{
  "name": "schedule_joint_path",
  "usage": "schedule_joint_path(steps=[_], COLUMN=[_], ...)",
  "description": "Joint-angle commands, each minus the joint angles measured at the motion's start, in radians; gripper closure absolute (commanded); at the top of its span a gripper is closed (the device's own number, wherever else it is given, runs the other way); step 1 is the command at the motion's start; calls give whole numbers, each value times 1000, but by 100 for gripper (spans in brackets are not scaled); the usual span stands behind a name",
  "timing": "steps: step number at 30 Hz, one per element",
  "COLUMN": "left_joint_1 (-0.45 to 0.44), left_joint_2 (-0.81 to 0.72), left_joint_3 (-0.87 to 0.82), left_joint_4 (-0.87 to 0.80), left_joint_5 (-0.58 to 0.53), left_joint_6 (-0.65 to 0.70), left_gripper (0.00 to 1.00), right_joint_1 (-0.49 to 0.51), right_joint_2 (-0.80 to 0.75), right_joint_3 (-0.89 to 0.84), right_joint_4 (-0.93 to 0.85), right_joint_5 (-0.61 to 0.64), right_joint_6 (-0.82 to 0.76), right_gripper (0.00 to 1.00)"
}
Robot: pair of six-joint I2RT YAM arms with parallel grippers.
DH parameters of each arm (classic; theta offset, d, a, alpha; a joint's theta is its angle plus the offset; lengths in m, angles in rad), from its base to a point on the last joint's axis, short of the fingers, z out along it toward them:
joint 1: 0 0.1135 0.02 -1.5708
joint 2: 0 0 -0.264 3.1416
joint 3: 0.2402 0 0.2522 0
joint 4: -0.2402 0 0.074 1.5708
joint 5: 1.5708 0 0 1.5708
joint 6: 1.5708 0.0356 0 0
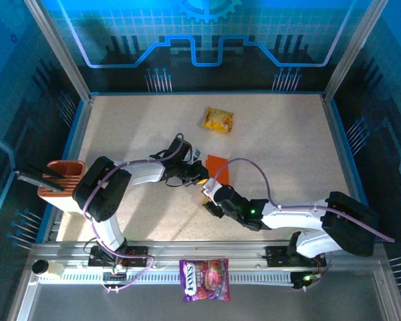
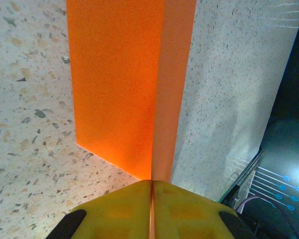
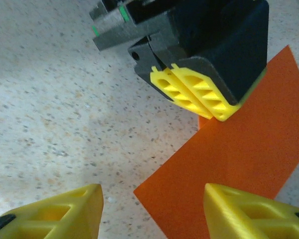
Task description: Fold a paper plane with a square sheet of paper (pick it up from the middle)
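Currently left tool (image 2: pixel 152 199) is clamping the paper (image 2: pixel 119 84) at its crease; right tool (image 3: pixel 152 209) is hovering released just beside. Thin, floppy: probably best pinching near the crease.

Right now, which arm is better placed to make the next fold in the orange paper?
Probably the right: the right gripper is open, with a free corner of the paper between its jaws. The left gripper is shut on the paper, busy holding it.

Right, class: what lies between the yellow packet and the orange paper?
Nothing: in the top view the table is bare between the yellow packet and the orange paper.
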Motion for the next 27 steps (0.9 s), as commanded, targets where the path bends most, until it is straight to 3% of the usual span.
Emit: schedule_joint_path(steps=[1,8,14,27], left_joint_1=[2,2,2,2], left_joint_2=[-25,-25,-20,-12], left_joint_3=[21,13,9,-3], left_joint_4=[-15,-1,10,51], left_joint_5=[22,22,27,27], left_joint_6=[12,5,1,-18], left_gripper=[91,94,94,95], right_joint_1=[32,95,93,37], right_joint_2=[69,189,208,69], right_joint_3=[29,77,78,0], right_joint_4=[-5,10,7,11], right_joint_5=[125,313,382,276], right_joint_6=[-98,-129,-107,-50], right_gripper=[44,43,46,61])
